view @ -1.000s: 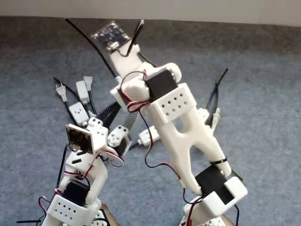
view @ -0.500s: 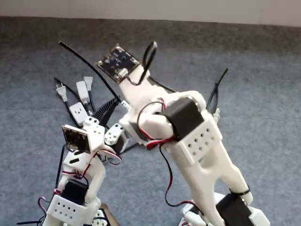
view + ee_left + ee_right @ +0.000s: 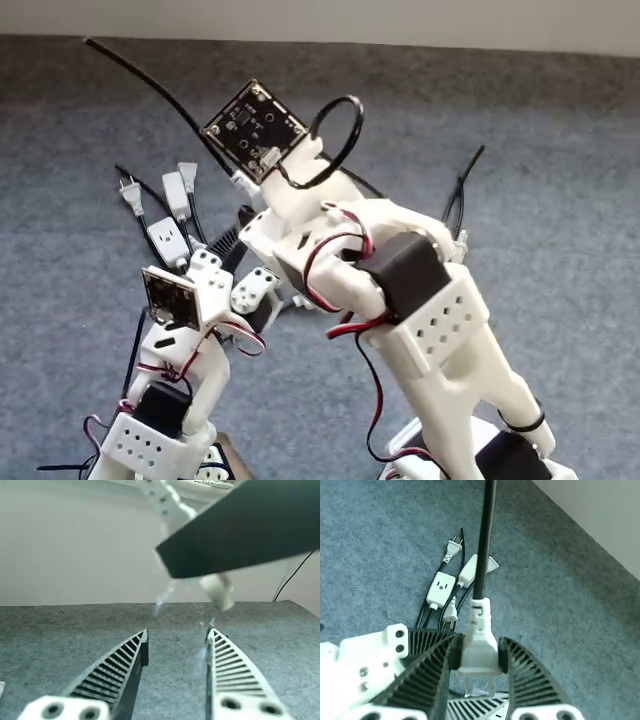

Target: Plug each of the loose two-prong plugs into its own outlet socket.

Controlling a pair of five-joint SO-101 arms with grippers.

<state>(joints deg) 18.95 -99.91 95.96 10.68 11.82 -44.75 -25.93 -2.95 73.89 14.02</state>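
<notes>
**Right arm folds back with the plug pinched**

My right gripper [image 3: 478,641] pinches a white two-prong plug [image 3: 479,652] between its ribbed fingers. The prongs point back toward the wrist camera, and the black cord [image 3: 485,540] runs straight out ahead. Since a second ago, the right arm [image 3: 430,320] has folded in the high view. Its elbow has dropped toward the near edge, and the cord's free end has swung farther left. My left gripper [image 3: 177,635] is spread with nothing between its fingers, above the grey carpet [image 3: 50,630]. The left arm [image 3: 185,350] has barely shifted. Beyond the held plug, a white outlet socket [image 3: 440,589] and a loose plug [image 3: 452,550] lie on the carpet where they lay before.
</notes>
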